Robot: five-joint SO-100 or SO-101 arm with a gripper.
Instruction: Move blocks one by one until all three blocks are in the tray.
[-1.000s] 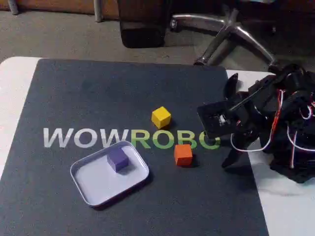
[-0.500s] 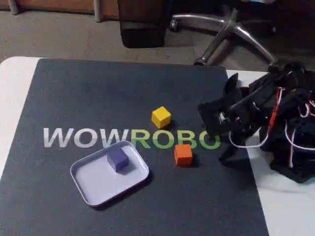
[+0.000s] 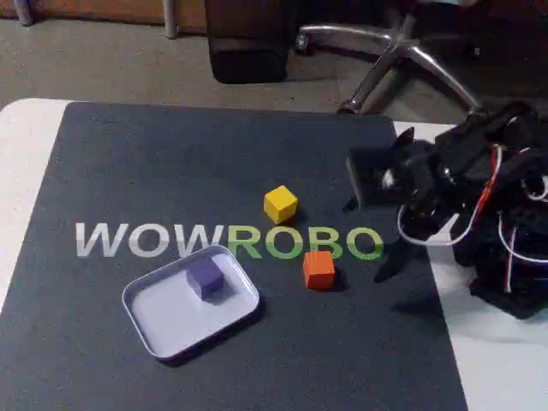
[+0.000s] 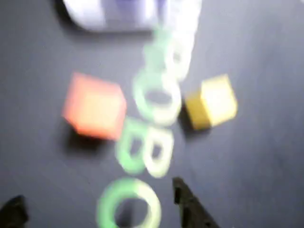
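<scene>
In the blurred wrist view the gripper (image 4: 99, 204) is spread wide and empty, its two dark fingertips at the bottom edge over the mat (image 4: 256, 47). Just ahead of it, to the left, sits the orange block (image 4: 95, 107); ahead to the right is the yellow block (image 4: 213, 102). Farther ahead lies the tray (image 3: 163, 321), holding the purple block (image 3: 205, 276).

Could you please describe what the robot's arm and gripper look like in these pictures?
In the fixed view the arm is built of black, angular plastic segments, with loose white and red cables looping along it and a flat black block at its front. In the blurred wrist view, the gripper shows as two dark, pointed fingertips.
</scene>
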